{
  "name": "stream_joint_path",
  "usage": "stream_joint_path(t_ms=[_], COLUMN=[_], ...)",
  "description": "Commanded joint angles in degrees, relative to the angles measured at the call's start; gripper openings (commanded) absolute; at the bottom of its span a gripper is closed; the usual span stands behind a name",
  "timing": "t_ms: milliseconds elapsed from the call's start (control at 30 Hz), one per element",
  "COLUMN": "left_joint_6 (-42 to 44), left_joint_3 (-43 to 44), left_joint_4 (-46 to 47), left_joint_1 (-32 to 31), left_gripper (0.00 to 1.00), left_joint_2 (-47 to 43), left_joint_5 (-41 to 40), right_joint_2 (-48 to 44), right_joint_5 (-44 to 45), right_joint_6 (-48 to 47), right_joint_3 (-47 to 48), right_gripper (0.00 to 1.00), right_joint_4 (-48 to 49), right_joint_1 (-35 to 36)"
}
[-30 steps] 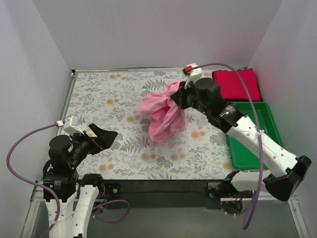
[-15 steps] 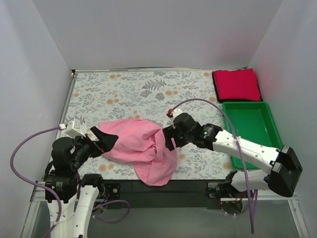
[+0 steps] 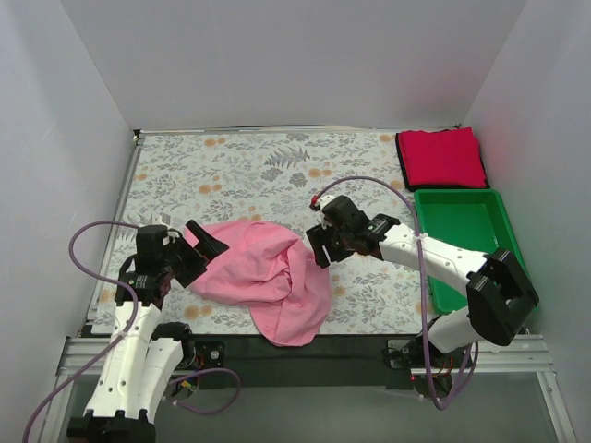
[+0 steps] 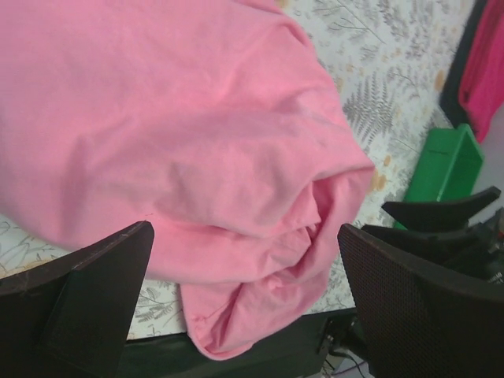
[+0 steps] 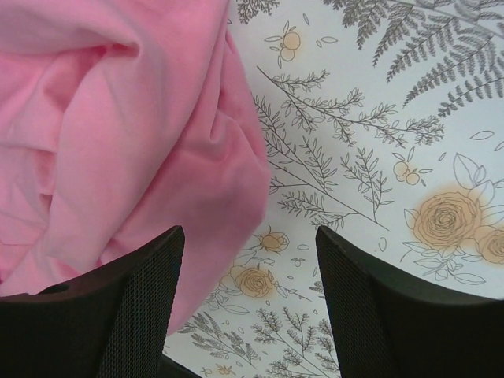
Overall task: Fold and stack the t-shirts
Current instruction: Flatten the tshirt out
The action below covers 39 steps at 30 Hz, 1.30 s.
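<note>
While both pairs of jaws stand wide apart with nothing pinched, the pink t-shirt (image 3: 263,277) lies loose on the floral table cloth (image 3: 231,171).

Left gripper (image 3: 208,245): hovers over the shirt's left edge. The left wrist view shows fabric below and ahead of the fingers, none held.
Right gripper (image 3: 319,252): at the shirt's right edge, one finger over pink fabric, the other over bare cloth.

Pink t-shirt: crumpled heap at front centre, between the two grippers. It is bunched on its right side, and a lobe hangs over the near table edge. No fold made yet.

Step, as judged: spreading the pink shirt flat before folding. The next move calls for finding two true edges (hem corners or shoulders), closing on one layer at each, then drawing them apart and away from the near edge. I cannot identify a hem or sleeve in either wrist view.

Around: crimson t-shirt (image 3: 441,157) sits folded in the far right corner, well apart, and is probably the stack base. Green bin (image 3: 466,231) sits just in front of it.

In the way: the overhang, and stacked layers that invite a multi-layer pinch.
</note>
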Motion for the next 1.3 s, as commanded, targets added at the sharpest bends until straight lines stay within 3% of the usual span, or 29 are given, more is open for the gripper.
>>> stream_joint_path(t_ms=[0,267,467,700,800,867,900,933,1000,1033,1200,1233,1267], left_joint_6=[-2.72,-4.13,-2.38,-2.55,-2.64,-2.38,-2.20,-1.94,-1.93,-1.85,0.26,0.87,2.01], left_joint_3=[-2.90,-8.01,-6.87,-7.56,-7.92,-7.66,-7.49,-7.40,-7.22,-6.35,-1.96,-1.25,0.32], left_joint_4=[7.26,14.90,16.40,20.01,21.85,22.82,23.26,24.05,24.76,25.11,24.41,23.88,23.62], left_joint_1=[-0.30,-0.48,-0.48,-0.48,-0.48,-0.48,-0.57,-0.48,-0.48,-0.48,-0.48,-0.48,-0.39], left_gripper=[0.98,0.98,0.98,0.96,0.91,0.88,0.79,0.74,0.64,0.58,0.25,0.09,0.02], left_joint_2=[3.51,14.14,21.09,28.30,31.55,32.87,34.44,35.15,38.13,39.45,45.17,45.96,46.32], left_joint_5=[-5.85,-14.56,-23.86,-25.64,-26.08,-26.09,-26.78,-27.14,-27.23,-26.79,-27.31,-27.66,-28.28], right_joint_2=[0.71,3.43,5.01,7.21,7.83,7.74,7.57,7.39,6.60,6.16,-0.23,-1.74,-3.23], right_joint_5=[-2.98,-8.95,-10.18,-11.24,-11.50,-11.50,-11.42,-11.24,-10.89,-10.80,-5.29,-4.31,-1.69], right_joint_6=[-1.23,0.44,1.05,0.88,0.18,-0.09,-0.35,-0.53,-1.22,-1.58,-4.21,-4.83,-6.49], right_joint_3=[-1.44,-6.28,-8.39,-9.36,-9.36,-9.53,-9.71,-9.80,-10.06,-10.06,-8.22,-6.13,-4.54], right_gripper=[0.62,0.64,0.63,0.60,0.56,0.48,0.43,0.28,0.14,0.02,0.01,0.01,0.01], right_joint_4=[3.25,9.40,11.78,14.51,14.86,14.86,14.86,15.03,14.86,14.77,9.69,8.02,6.79], right_joint_1=[-1.06,-2.29,-2.46,-2.64,-2.82,-3.08,-3.25,-3.69,-4.31,-5.18,-10.98,-13.08,-13.88])
